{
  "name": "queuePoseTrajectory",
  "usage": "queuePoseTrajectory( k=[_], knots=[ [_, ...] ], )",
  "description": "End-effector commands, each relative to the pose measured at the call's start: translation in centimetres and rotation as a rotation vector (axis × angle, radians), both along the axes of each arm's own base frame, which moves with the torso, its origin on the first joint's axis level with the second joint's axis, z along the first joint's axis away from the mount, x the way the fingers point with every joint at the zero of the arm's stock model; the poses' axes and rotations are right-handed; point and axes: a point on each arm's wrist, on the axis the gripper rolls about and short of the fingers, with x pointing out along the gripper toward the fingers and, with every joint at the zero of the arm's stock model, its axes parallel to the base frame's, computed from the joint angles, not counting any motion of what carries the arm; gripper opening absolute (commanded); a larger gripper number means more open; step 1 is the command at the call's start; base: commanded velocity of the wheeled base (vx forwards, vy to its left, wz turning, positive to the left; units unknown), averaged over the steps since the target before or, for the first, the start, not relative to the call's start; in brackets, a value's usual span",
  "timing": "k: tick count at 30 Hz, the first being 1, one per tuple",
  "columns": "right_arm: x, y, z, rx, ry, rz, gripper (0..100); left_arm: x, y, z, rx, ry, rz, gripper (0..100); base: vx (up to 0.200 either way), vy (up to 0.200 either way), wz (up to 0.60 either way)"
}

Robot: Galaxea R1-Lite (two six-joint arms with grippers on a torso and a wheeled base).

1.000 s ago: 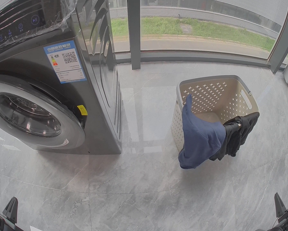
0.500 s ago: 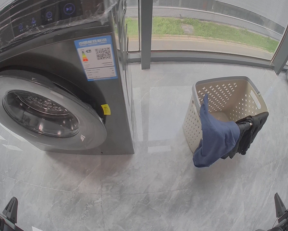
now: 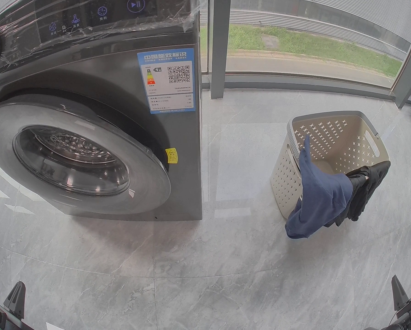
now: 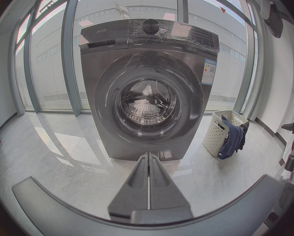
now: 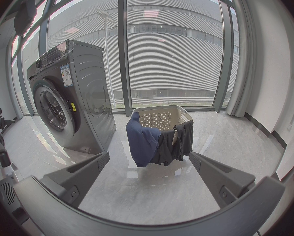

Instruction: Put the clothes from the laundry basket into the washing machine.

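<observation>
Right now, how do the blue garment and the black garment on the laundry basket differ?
The blue garment hangs nearer the washing machine; the black garment hangs on the side away from it. The blue garment spreads broad, one corner sticking up above the rim; the black garment is narrower and bunched in folds. Both drape over the near rim of the laundry basket, hanging down its outside.

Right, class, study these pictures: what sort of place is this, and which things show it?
Probably a laundry corner in a modern glass-walled building. A front-loading washing machine stands on a polished grey floor, a laundry basket with clothes draped over its rim sits nearby, and tall windows face outdoors.
</observation>
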Motion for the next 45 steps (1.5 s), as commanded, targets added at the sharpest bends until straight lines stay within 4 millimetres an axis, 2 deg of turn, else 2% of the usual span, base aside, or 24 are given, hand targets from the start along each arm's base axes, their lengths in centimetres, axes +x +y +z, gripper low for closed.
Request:
queuePoseTrajectory(
  k=[1,8,16,35,41,45],
  knots=[
    [0.04,0.00,-0.47,-0.001,0.006,0.000,100,0.01,0.00,-0.52,0.000,0.001,0.000,0,0.000,0.200,0.00],
    [0.03,0.00,-0.43,-0.001,0.005,0.000,100,0.01,0.00,-0.52,0.000,0.001,0.000,0,0.000,0.200,0.00],
    [0.03,0.00,-0.43,-0.001,0.005,0.000,100,0.01,0.00,-0.52,0.000,0.001,0.000,0,0.000,0.000,0.45],
    [0.03,0.00,-0.43,-0.001,0.005,0.000,100,0.01,0.00,-0.52,0.000,0.001,0.000,0,0.000,0.189,0.00],
    [0.03,0.00,-0.43,-0.002,0.005,-0.001,100,0.01,0.00,-0.52,0.000,0.001,0.000,0,0.000,0.000,-0.30],
    [0.03,0.00,-0.43,-0.002,0.005,0.000,100,0.01,0.00,-0.52,0.000,0.001,0.000,0,0.000,0.200,0.00]
  ],
)
